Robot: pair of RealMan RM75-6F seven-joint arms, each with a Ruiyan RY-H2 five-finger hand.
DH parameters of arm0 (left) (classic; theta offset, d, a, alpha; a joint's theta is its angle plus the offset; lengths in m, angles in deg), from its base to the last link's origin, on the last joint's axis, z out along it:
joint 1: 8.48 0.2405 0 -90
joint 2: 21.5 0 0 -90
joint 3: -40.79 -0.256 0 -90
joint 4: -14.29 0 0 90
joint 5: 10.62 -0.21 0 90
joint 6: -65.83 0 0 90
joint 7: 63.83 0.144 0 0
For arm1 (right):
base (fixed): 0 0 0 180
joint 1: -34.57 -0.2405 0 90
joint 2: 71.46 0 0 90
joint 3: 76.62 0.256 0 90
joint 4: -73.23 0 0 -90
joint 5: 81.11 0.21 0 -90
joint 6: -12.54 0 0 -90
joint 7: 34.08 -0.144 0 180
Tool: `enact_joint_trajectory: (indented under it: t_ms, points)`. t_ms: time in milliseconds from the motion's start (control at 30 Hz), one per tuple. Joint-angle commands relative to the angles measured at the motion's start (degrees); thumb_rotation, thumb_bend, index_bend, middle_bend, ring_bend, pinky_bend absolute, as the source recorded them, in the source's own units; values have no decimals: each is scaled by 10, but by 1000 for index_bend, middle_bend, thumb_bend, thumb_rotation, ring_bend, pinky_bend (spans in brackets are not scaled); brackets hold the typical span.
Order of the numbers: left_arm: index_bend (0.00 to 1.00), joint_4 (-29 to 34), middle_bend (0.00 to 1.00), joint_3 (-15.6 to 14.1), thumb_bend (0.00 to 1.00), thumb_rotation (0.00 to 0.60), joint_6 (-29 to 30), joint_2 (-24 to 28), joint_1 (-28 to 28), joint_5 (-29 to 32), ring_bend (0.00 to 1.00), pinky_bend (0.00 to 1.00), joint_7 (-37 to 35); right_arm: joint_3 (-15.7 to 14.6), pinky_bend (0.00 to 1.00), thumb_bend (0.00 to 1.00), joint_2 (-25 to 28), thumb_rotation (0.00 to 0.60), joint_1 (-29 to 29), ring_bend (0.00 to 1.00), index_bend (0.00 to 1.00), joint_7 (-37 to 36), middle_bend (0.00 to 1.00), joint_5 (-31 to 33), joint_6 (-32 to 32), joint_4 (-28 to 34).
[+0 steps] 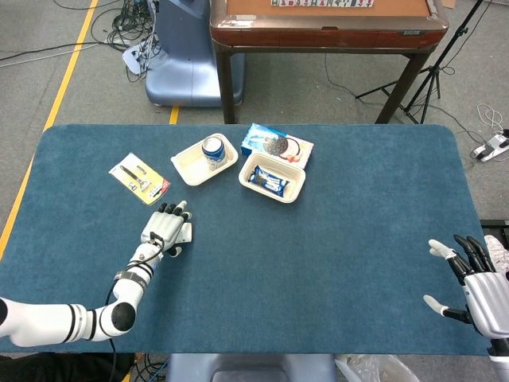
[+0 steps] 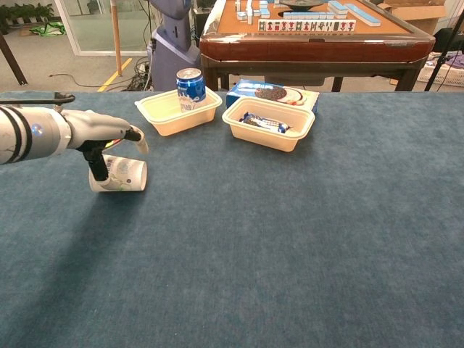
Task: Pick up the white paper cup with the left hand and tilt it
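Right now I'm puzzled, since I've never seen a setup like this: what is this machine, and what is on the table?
It is a robot with two arms ending in human-like hands. One picture looks down from its head, the other forward from its chest. On the blue table the left hand reaches over a white paper cup lying on its side; whether it grips it is unclear. The right hand is open and holds nothing. Farther back, one tray holds a blue can, another tray a snack packet.
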Motion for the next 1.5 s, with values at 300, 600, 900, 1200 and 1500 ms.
enact_joint_trajectory:
  t_ms: [300, 600, 900, 1200, 1500]
  points:
    - [212, -35, 0, 9, 227, 600, 31, -43, -36, 76, 0, 0, 56, 1, 0, 110, -1, 600, -2, 52, 175, -1, 286, 1, -4, -1]
    - [246, -56, 0, -4, 227, 600, 54, -71, -38, 61, 0, 0, 94, 1, 0, 111, 0, 600, -1, 52, 176, 2, 286, 4, -5, 2]
    - [274, -47, 0, -6, 227, 600, 64, -75, -32, 53, 0, 0, 112, 0, 0, 110, 0, 600, 3, 52, 175, 1, 286, 5, -3, 1]
    - [315, -52, 0, -5, 227, 600, 61, -78, -26, 44, 0, 0, 118, 1, 0, 111, 1, 600, 3, 52, 176, 4, 286, 5, -3, 4]
    - [383, -60, 0, 11, 229, 600, 48, -71, 1, -4, 0, 0, 60, 2, 0, 111, 1, 600, 2, 52, 175, 7, 286, 6, -5, 6]
